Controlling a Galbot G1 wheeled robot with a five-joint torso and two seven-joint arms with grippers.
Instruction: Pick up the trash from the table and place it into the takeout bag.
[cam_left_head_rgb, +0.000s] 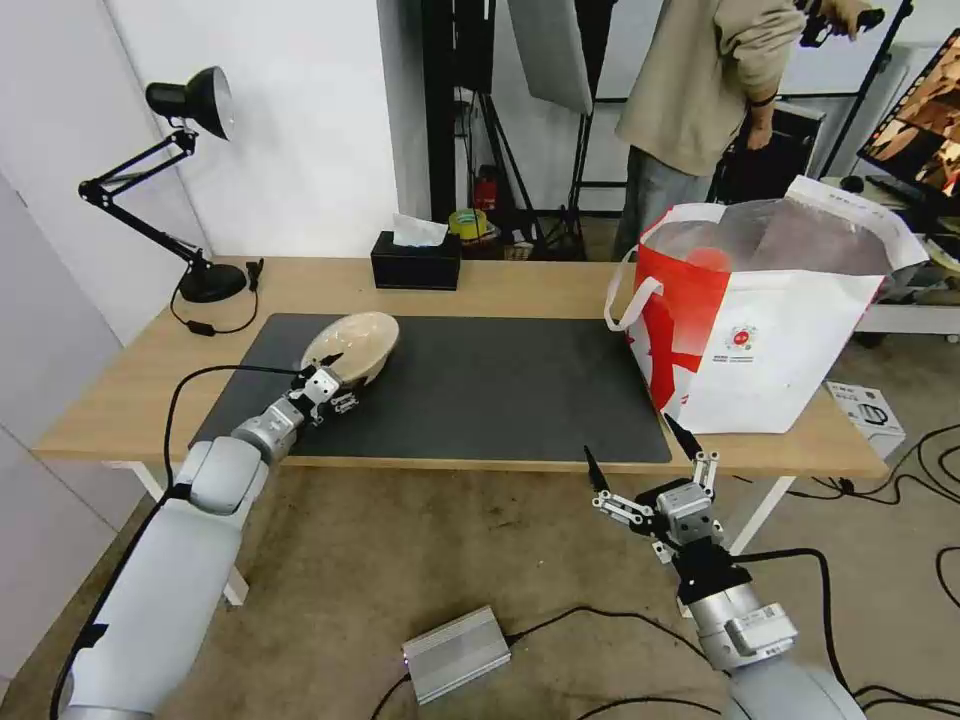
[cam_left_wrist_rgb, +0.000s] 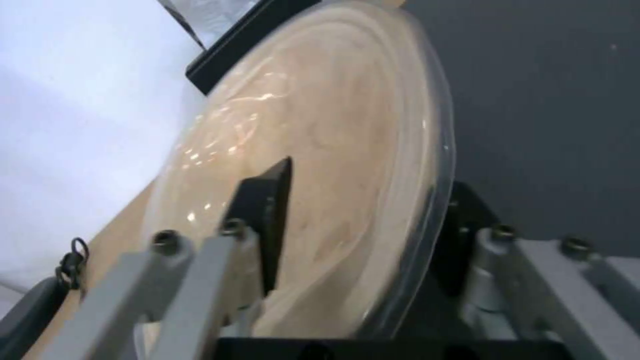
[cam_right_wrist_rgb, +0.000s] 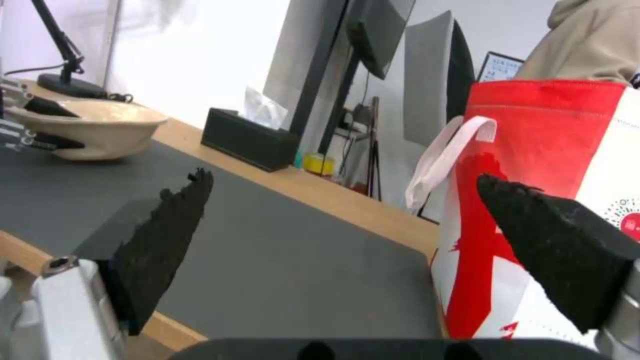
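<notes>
The shallow beige bowl (cam_left_head_rgb: 355, 343) is at the far left part of the dark grey mat (cam_left_head_rgb: 500, 390) on the table (cam_left_head_rgb: 130, 380), tilted toward me. My left gripper (cam_left_head_rgb: 338, 372) is closing on its near rim. In the left wrist view one finger (cam_left_wrist_rgb: 267, 210) lies inside the bowl (cam_left_wrist_rgb: 333, 125) and the other is outside under the rim. From the right wrist view the bowl (cam_right_wrist_rgb: 93, 127) sits low over the mat; contact is unclear. The red-and-white takeout bag (cam_left_head_rgb: 770, 330) stands open at the table's right end. My right gripper (cam_left_head_rgb: 628, 436) hangs open above the table's front edge, near the bag (cam_right_wrist_rgb: 533, 150).
A black desk lamp (cam_left_head_rgb: 190, 100) stands at the back left and a black tissue box (cam_left_head_rgb: 415, 265) at the back middle. A silver box (cam_left_head_rgb: 457, 652) and cables lie on the floor in front. A person stands behind the bag.
</notes>
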